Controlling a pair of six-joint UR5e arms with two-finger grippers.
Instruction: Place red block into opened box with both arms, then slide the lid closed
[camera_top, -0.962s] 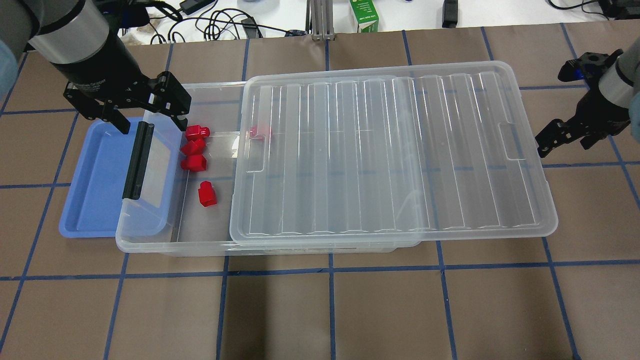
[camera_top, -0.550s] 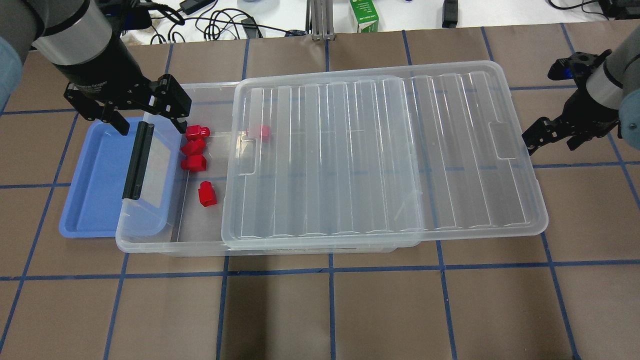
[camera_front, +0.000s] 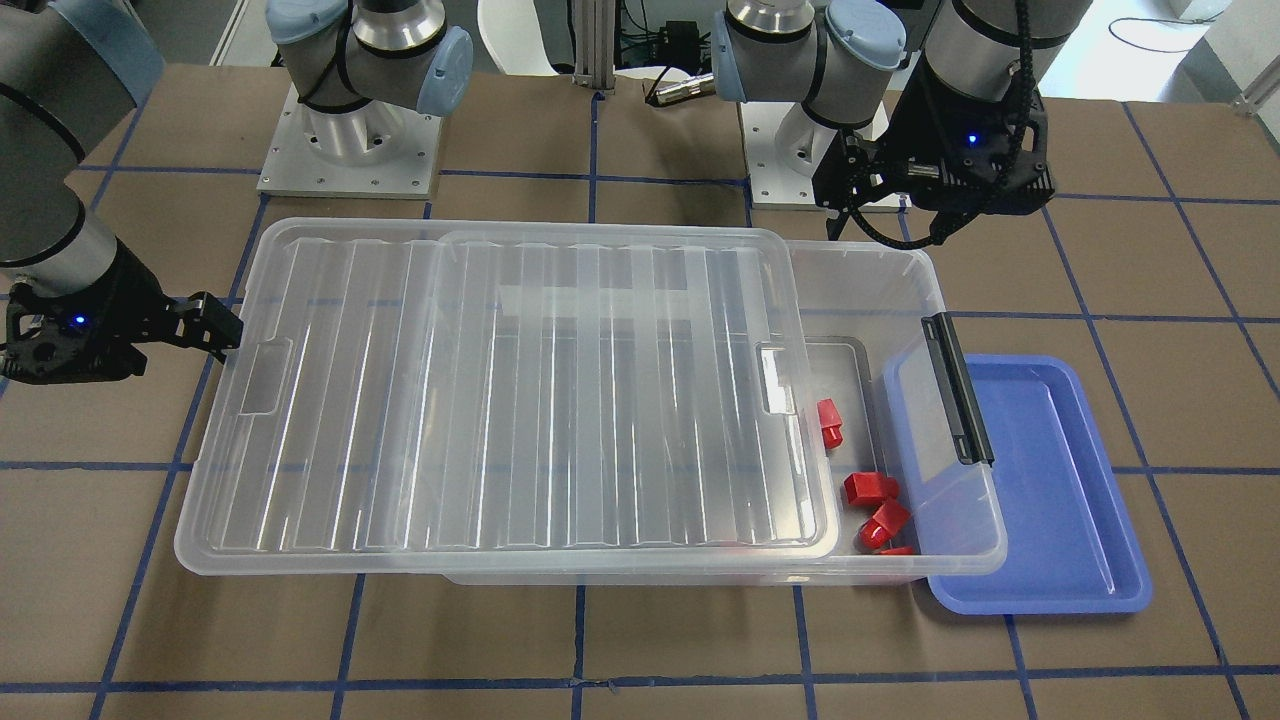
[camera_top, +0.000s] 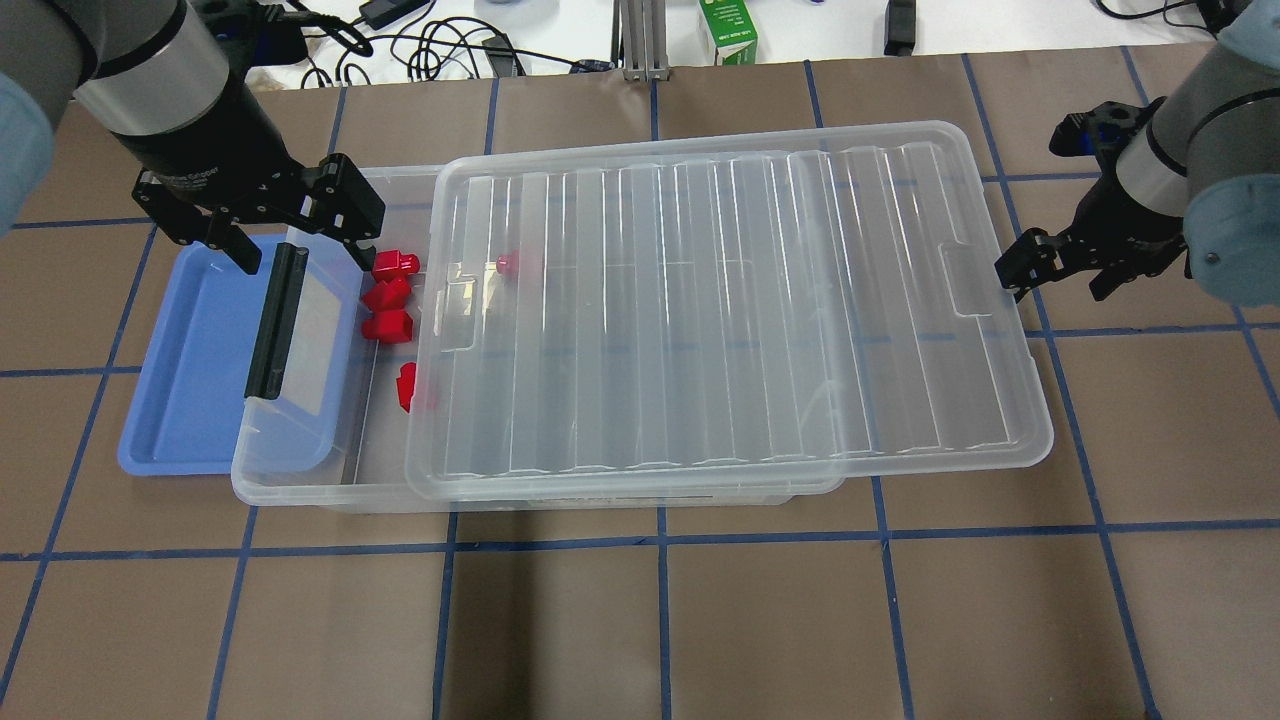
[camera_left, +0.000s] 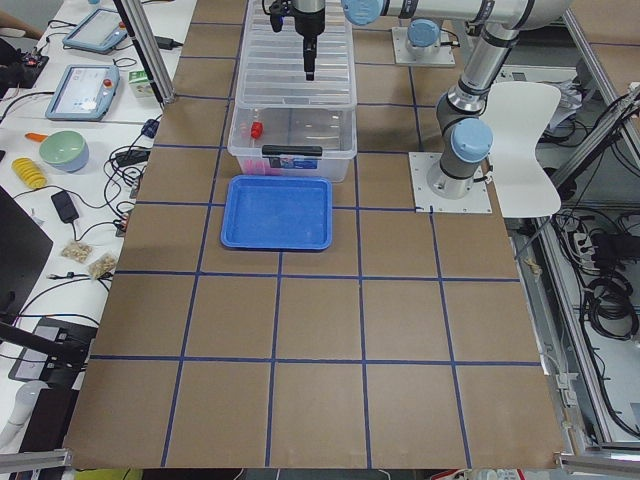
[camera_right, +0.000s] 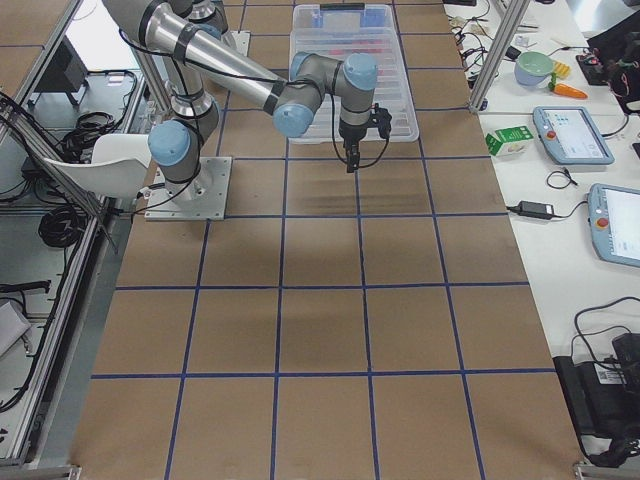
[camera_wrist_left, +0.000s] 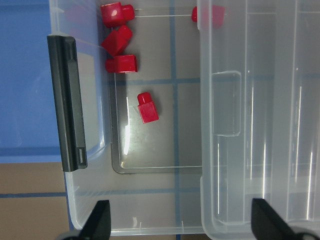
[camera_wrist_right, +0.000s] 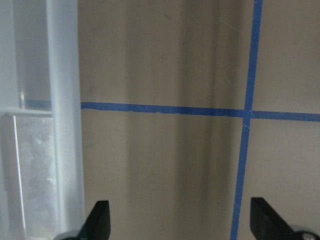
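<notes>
Several red blocks (camera_top: 395, 264) lie on the floor of the clear box (camera_top: 300, 480) at its uncovered left end. One more shows through the lid (camera_top: 720, 300) as a red blur. The ribbed lid rests on the box, covers most of it and overhangs its right end. My left gripper (camera_top: 298, 248) hangs open over the box's left end, above the blocks (camera_wrist_left: 148, 107), holding nothing. My right gripper (camera_top: 1062, 277) is open at the lid's right short edge (camera_wrist_right: 65, 125), with one finger (camera_front: 207, 324) against that edge.
A shallow blue tray (camera_top: 190, 400) sits partly under the box's left end, by the black latch bar (camera_top: 275, 320). At the table's far edge are a green carton (camera_top: 728, 30) and cables (camera_top: 440, 50). Brown mat with blue tape lines surrounds the box.
The lid has slid left over the box. My right gripper moved left with the lid's right edge. The left gripper has hardly moved.
</notes>
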